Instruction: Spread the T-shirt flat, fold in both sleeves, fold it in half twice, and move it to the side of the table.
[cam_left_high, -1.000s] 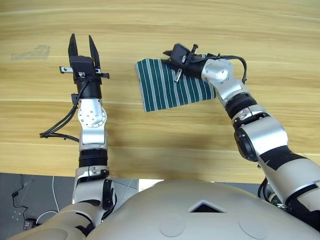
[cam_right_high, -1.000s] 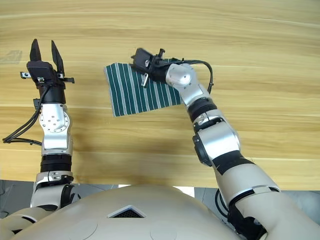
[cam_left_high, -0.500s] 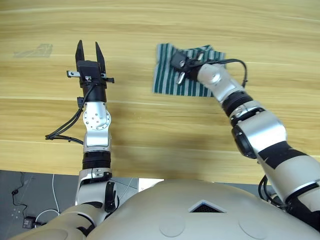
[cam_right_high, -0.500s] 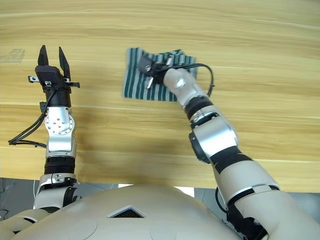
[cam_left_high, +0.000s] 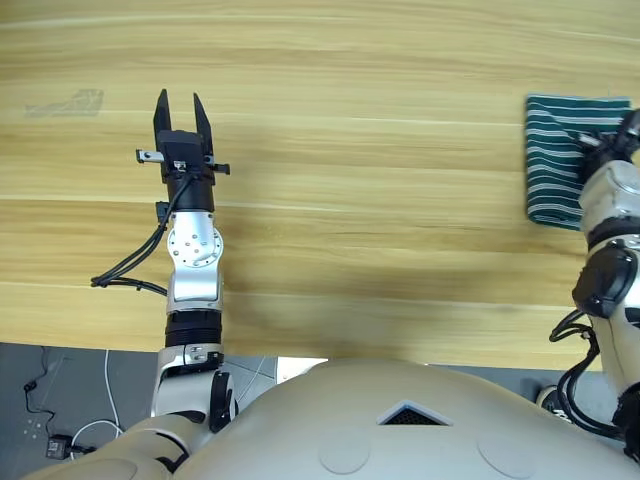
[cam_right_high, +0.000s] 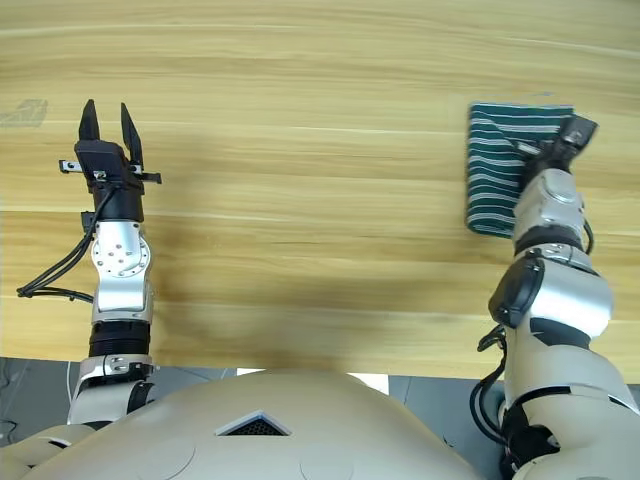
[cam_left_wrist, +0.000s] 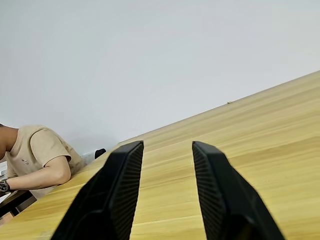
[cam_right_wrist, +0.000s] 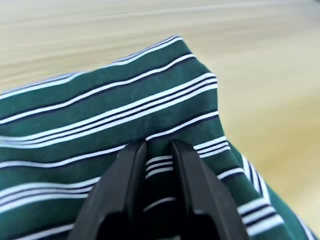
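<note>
The T-shirt (cam_right_high: 495, 170) is a small folded bundle, dark green with white stripes, lying near the right end of the wooden table (cam_left_high: 380, 220). My right gripper (cam_right_high: 572, 132) rests on the bundle's far right corner. Seen from the right wrist, its fingers (cam_right_wrist: 131, 165) stand close together, pinching a ridge of the striped fabric (cam_right_wrist: 100, 115). My left gripper (cam_left_high: 178, 100) is far off to the left over bare wood. It points away from me and is open, with nothing between its black fingers (cam_left_wrist: 125, 185).
The table's near edge (cam_left_high: 300, 345) runs just in front of my arms. Beyond it at the lower left is grey floor with cables (cam_left_high: 45, 420). Bare wood stretches between the two grippers.
My right arm has swung from the table's middle to its right end, taking the folded T-shirt along. The left gripper has stayed open in nearly the same place.
</note>
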